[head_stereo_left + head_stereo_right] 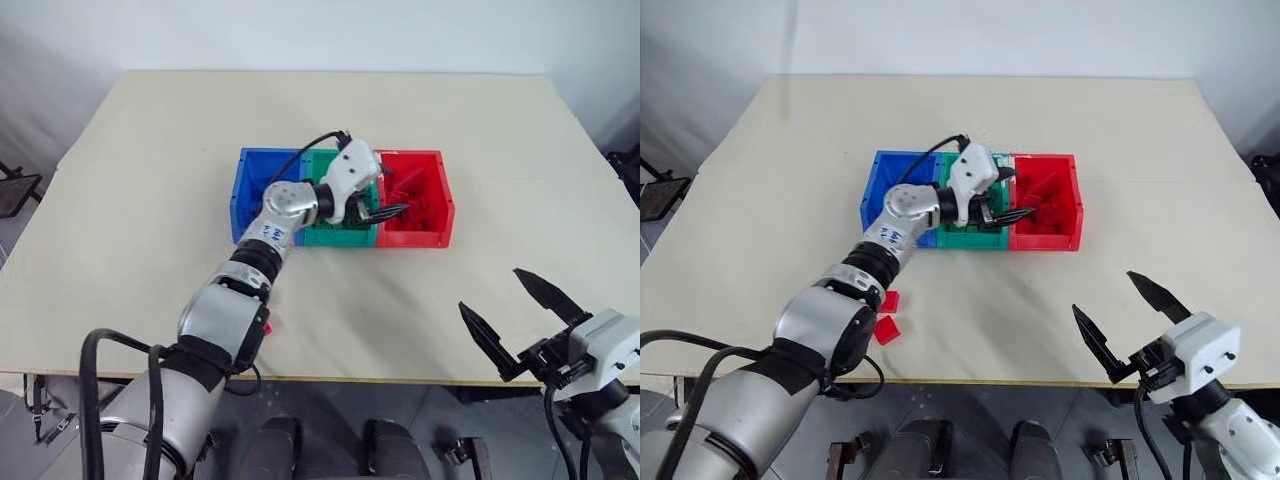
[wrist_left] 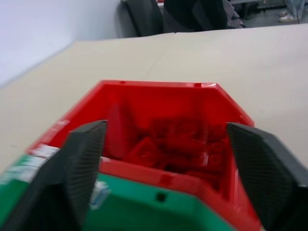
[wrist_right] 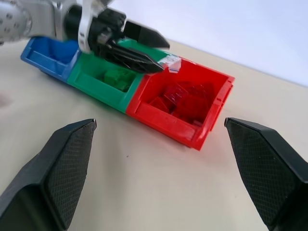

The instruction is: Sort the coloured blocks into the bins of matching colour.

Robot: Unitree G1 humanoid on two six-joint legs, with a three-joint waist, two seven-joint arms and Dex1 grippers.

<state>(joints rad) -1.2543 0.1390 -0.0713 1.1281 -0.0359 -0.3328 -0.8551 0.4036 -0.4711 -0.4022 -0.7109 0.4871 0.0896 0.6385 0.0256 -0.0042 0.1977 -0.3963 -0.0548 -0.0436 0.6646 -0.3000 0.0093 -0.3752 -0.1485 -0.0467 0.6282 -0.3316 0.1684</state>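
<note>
Red bin [image 1: 428, 222]: rectangular open-top plastic box, right end of the joined row on the beige table [image 1: 150, 180]; green bin [image 1: 322, 236] middle, blue bin [image 1: 252, 180] left.
Head view: left gripper [image 1: 392, 211] over the green-red divider; 2 red studded bricks [image 1: 888, 315] lie on the table nearer.
Left wrist view: fingers spread, empty; red bricks [image 2: 183, 144] piled inside.
Right wrist view: right gripper [image 3: 161, 168] wide open, empty, near side; several green bricks [image 3: 113, 77] in the green bin.

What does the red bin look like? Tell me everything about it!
The red bin is an open-top rectangular box of shiny plastic, at the right end of the row and joined to the green bin. It sits flat on the table. Several red blocks lie piled inside. The left gripper hovers open at its edge.
</note>
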